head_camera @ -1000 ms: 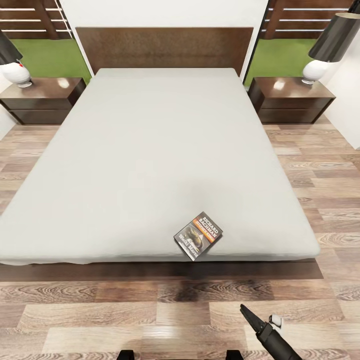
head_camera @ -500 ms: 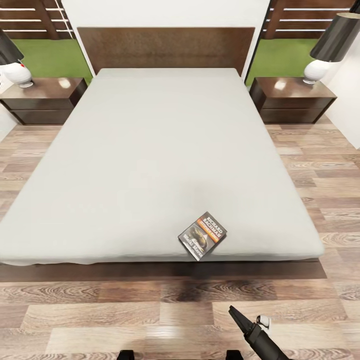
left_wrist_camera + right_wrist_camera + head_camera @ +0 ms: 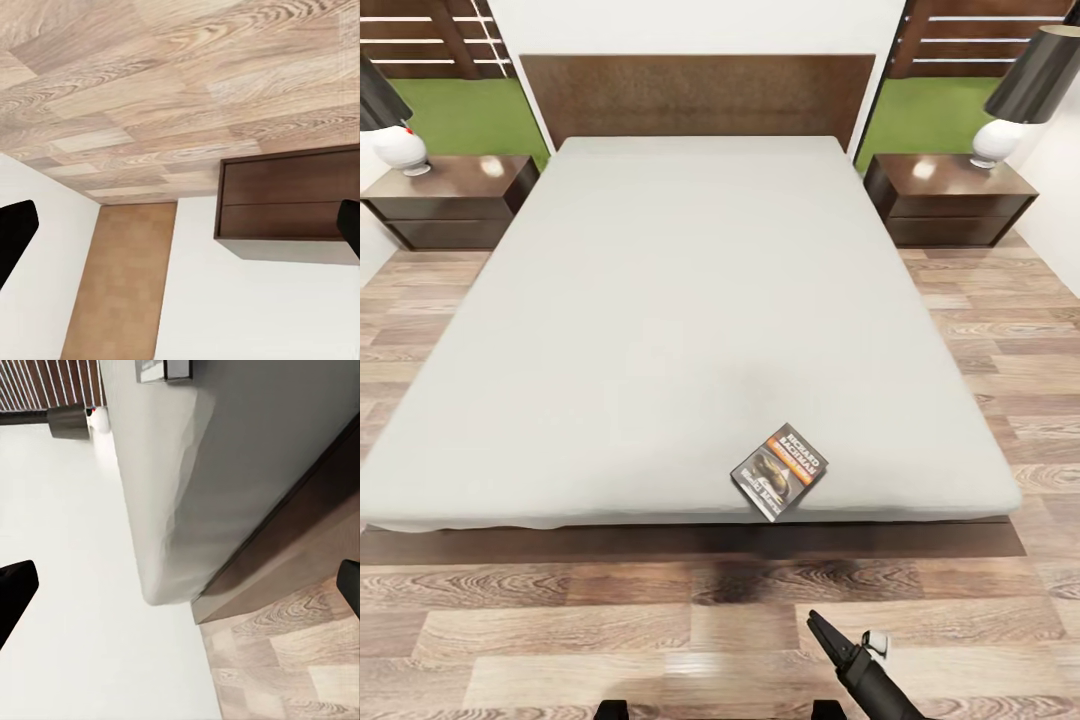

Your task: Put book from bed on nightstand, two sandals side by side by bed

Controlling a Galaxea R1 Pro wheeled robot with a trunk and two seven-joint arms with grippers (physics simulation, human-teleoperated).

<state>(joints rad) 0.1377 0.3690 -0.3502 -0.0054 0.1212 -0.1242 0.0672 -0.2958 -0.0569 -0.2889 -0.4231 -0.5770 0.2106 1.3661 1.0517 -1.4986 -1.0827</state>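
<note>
Item: book (image 3: 780, 471), flat on the bed (image 3: 690, 300) near its foot edge, pickup pending.
Right pincer (image 3: 822, 632) low over the floor, open by the wrist view, as is the left; best to raise it, square to the book's overhanging-side corner, then carry to nightstand (image 3: 950, 200).

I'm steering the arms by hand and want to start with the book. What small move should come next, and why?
Probably reach the right gripper forward and up toward the book. The book lies flat near the foot edge of the bed, on the robot's right side, and the gripper hangs low over the floor short of the frame. Its fingers stand apart and hold nothing.
</note>
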